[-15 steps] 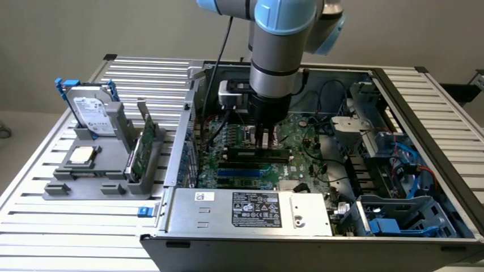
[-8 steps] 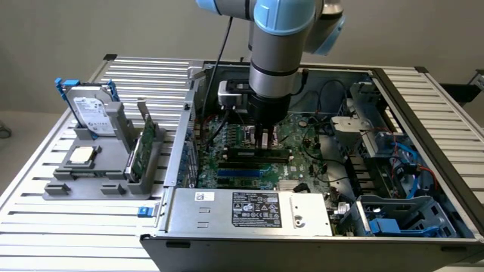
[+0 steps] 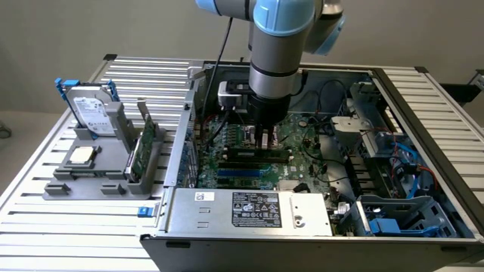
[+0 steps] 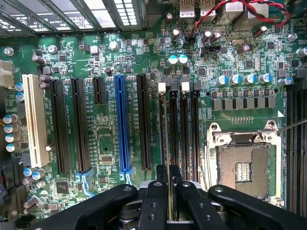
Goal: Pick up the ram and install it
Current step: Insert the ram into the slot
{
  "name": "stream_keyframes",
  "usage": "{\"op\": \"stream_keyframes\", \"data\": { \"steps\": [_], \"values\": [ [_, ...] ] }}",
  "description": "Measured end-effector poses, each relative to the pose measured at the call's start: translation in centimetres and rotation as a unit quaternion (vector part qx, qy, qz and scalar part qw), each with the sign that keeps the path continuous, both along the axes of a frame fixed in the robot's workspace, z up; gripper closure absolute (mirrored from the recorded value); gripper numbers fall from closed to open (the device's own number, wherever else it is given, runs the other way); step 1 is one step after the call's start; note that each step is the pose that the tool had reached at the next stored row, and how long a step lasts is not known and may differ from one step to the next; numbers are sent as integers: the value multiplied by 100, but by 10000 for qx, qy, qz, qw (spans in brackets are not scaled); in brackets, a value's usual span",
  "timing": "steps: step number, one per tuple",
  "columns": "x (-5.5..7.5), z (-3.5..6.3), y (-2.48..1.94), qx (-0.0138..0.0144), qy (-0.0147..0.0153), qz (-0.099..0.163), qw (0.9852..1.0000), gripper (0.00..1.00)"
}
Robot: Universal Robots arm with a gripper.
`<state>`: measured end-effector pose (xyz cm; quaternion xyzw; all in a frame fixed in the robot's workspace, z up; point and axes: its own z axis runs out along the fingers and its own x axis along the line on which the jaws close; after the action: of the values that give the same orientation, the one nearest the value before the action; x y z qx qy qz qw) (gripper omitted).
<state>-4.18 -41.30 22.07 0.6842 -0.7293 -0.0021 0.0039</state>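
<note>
Arm reaches straight down into the open PC case point(image 3: 423, 113), which lies on its side on the slatted table point(image 3: 45, 226). The gripper point(image 3: 263, 141) is over the motherboard point(image 3: 302, 164), at the memory slots point(image 4: 184, 134).

Fingers point(image 4: 154, 201) are clenched nearly together, grasping the ram point(image 3: 257, 152) by its top edge. In the exterior view the ram is a long, narrow, thin stick, dark along its face with a bit of green board showing. It sits level and on edge, lengthwise along the slots, right under the fingertips. In the wrist view it is edge-on, just a thin line between the two fingers, lined up with the slot row beside the white latches point(image 4: 162, 87). I can't tell if it is seated in a slot or just above one.

In the wrist view the slots run side by side between the blue slot point(image 4: 121, 129) and the bare CPU socket point(image 4: 242, 167). The power supply point(image 3: 250, 207) fills the near end of the case.

Outside the case, at the exterior view's left, a grey rack point(image 3: 98, 190) holds an upright hard drive point(image 3: 94, 113) with blue rails and a green card point(image 3: 144, 144) standing on edge. Both are well apart from the gripper.
</note>
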Motion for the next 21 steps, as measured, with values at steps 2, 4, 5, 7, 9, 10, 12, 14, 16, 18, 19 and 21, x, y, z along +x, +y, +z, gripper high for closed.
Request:
{"op": "stream_keyframes", "data": {
  "steps": [2, 4, 5, 7, 9, 10, 12, 14, 16, 18, 19, 21],
  "values": [
    [0, 0, 1, 0, -1, 0, 10000, 85],
    [0, 0, 2, -1, -4, 1, 10000, 85],
    [0, 0, 3, -1, -7, 2, 10000, 85],
    [0, 0, 5, -2, -14, 4, 10000, 85],
    [0, 0, 7, -5, -21, 7, 10000, 85],
    [0, 0, 8, -6, -25, 8, 10000, 85],
    [0, 0, 8, -9, -32, 9, 10000, 85],
    [0, 0, 8, -15, -36, 10, 10000, 85],
    [0, -2, 8, -22, -39, 10, 10000, 85],
    [0, -6, 8, -28, -44, 11, 10000, 85],
    [0, -7, 8, -32, -46, 11, 10000, 85],
    [0, -12, 8, -38, -52, 11, 10000, 85]
  ]
}}
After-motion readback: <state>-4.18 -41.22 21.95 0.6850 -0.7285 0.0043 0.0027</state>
